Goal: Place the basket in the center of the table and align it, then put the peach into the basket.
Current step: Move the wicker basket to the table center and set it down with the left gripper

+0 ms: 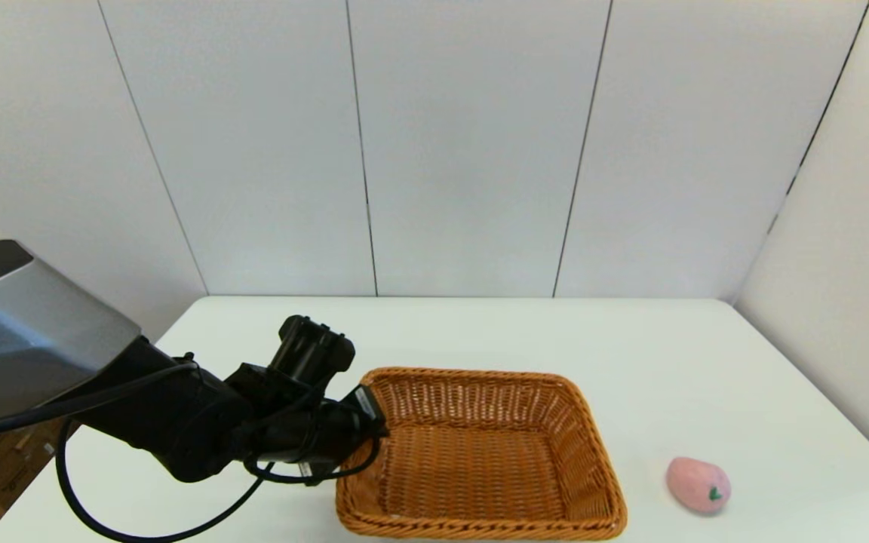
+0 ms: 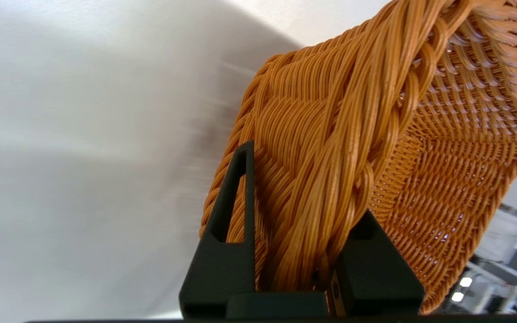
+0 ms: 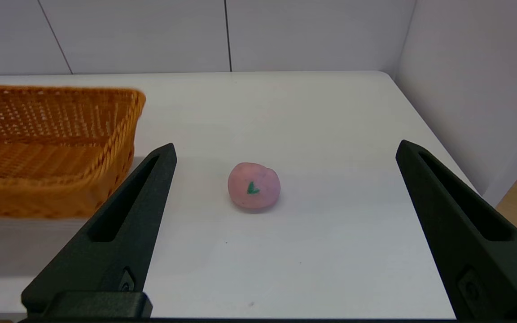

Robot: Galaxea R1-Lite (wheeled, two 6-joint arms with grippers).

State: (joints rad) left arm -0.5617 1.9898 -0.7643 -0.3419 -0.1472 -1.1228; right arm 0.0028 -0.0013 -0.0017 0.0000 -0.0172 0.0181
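Note:
The orange-brown wicker basket (image 1: 483,452) sits on the white table (image 1: 480,332) near its front, about midway across. My left gripper (image 1: 363,422) is shut on the basket's left braided rim; in the left wrist view the rim (image 2: 326,179) runs between the two black fingers (image 2: 231,233). The pink peach (image 1: 697,485) lies on the table to the right of the basket, a green leaf mark facing front. The right gripper (image 3: 285,152) does not show in the head view; its own view has it open, wide apart, short of the peach (image 3: 254,185), with the basket (image 3: 52,148) off to one side.
White wall panels close off the back and right of the table. The left arm's black cable (image 1: 102,513) loops low over the table's front left. A bare stretch of table lies between basket and peach.

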